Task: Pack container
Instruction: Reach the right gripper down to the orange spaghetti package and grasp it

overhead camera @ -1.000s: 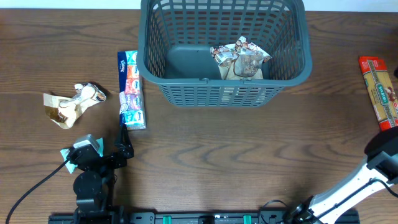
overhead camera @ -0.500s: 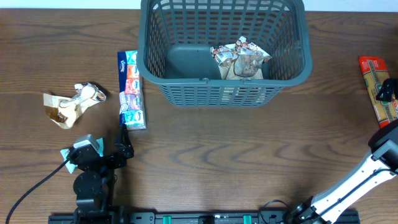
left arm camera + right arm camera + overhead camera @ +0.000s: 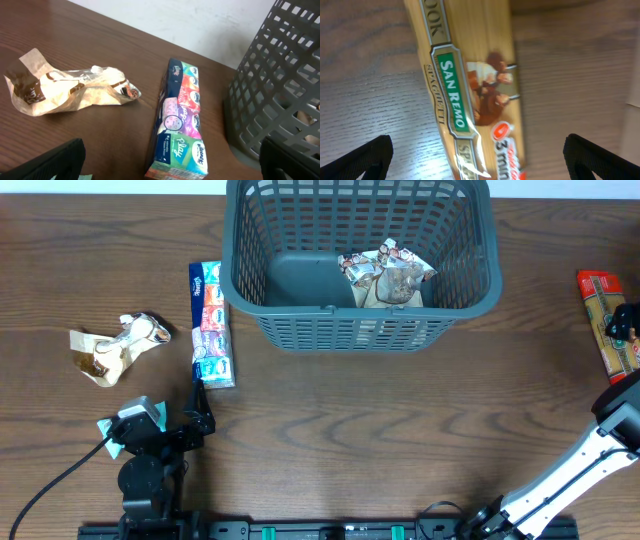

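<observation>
You had the pasta packet [image 3: 470, 100] under the right wrist camera. It read "SAN REMO" on a green band, "SPAGHETTI" along the edge, "OOK" at the top and "3 min" by a red disc. The print on the tissue pack [image 3: 180, 125] was partly legible.

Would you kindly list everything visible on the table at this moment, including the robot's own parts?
basket: 1, dark grey, far middle of the table
crumpled packets: count unclear, brown and white, inside the basket on its right side
tissue pack: 1, multicoloured, flat, just left of the basket
crumpled wrapper: 1, brown and white, far left
spaghetti packet: 1, red and tan, at the right edge
table: 1, dark brown wood
left gripper: 1, black, open, by the tissue pack's near end
right gripper: 1, black, open, over the spaghetti packet
</observation>
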You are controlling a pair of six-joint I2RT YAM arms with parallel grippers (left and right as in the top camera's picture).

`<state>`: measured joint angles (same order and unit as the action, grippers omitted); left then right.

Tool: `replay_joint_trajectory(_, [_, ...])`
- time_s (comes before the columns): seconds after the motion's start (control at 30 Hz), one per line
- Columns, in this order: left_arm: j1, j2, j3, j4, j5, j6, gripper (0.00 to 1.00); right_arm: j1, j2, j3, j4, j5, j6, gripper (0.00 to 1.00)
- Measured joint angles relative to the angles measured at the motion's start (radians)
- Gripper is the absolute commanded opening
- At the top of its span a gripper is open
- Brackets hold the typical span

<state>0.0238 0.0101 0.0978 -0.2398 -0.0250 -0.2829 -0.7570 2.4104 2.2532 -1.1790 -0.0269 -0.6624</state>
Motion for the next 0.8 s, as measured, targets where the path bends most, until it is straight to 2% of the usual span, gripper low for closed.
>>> replay_joint_trajectory(0.57, [0.000,0.000,0.000,0.000,0.000,0.000,0.98,0.000,0.084,-0.014,0.023,-0.008,-0.007,0.99])
replay_joint_trajectory(0.8, [0.000,0.000,0.000,0.000,0.000,0.000,0.98,0.000,0.084,-0.089,0.086,-0.006,-0.008,0.99])
